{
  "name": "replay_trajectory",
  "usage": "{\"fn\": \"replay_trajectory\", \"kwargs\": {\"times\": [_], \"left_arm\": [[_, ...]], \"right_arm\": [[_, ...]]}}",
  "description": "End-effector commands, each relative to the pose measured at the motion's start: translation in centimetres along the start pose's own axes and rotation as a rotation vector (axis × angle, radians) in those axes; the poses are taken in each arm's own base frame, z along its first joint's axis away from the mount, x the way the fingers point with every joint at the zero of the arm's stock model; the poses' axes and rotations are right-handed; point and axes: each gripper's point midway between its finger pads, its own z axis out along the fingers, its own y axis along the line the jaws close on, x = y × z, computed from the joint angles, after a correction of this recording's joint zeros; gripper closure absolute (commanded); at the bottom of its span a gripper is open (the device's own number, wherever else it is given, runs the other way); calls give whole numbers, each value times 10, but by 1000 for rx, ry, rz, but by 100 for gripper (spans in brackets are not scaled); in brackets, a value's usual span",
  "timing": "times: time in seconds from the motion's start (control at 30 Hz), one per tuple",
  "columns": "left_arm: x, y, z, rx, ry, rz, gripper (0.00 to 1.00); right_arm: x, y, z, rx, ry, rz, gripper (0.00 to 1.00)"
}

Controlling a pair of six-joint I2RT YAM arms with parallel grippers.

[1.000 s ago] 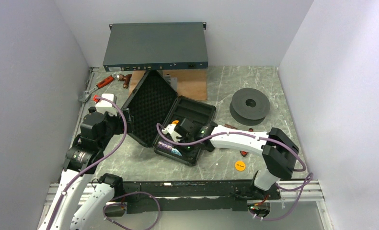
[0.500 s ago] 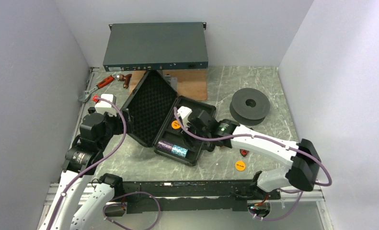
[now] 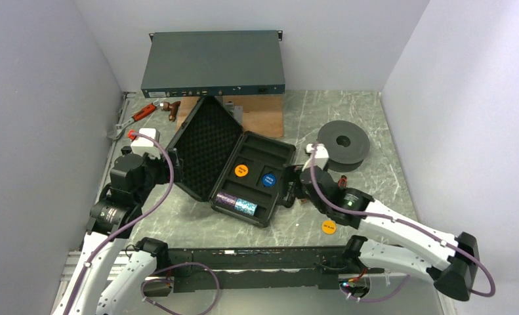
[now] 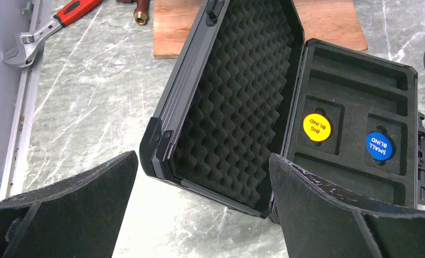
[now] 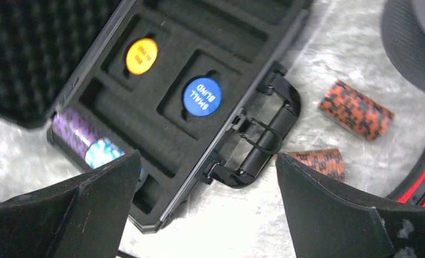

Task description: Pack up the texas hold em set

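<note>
Right fingers (image 5: 65,215) partly hide teal roll (image 5: 103,152).

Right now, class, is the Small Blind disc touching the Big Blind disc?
Apart. The left wrist view shows the Small Blind disc and the Big Blind disc in separate pockets of the case, foam between them.

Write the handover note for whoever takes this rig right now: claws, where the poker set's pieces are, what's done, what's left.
Left claw: open, empty, over the open case and its foam lid.
Right claw: open, empty, above the handle side.
Done: Big Blind disc and Small Blind disc in their square pockets; purple chip roll and teal chip roll in the near slot.
On the table: an orange-and-black chip roll and a second roll beside the handle; an orange disc near the front.
Left: stow both rolls and that disc, shut the lid.
</note>
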Motion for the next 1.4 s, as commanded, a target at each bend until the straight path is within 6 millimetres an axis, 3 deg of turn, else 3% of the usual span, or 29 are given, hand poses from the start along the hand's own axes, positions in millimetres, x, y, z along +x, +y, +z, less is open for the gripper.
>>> {"fn": "replay_trajectory", "kwargs": {"times": [0.0,0.17,0.4,0.6,0.83,1.37], "left_arm": [[-4,-3,4,14,-13,8,1],[-4,-3,4,11,-13,8,1],[-4,-3,4,9,-12,6,1],[-4,-3,3,10,-13,7,1],[-4,-2,3,5,-13,6,1],[-4,-3,4,10,-8,7,1]], "right_arm": [[-17,-36,-5,147,-165,334,0],[1,-63,-7,232,-158,565,0],[62,-94,-9,483,-42,886,8],[94,-100,-5,617,46,954,14],[107,-104,6,631,68,1045,20],[94,-118,32,639,64,1018,25]]}}
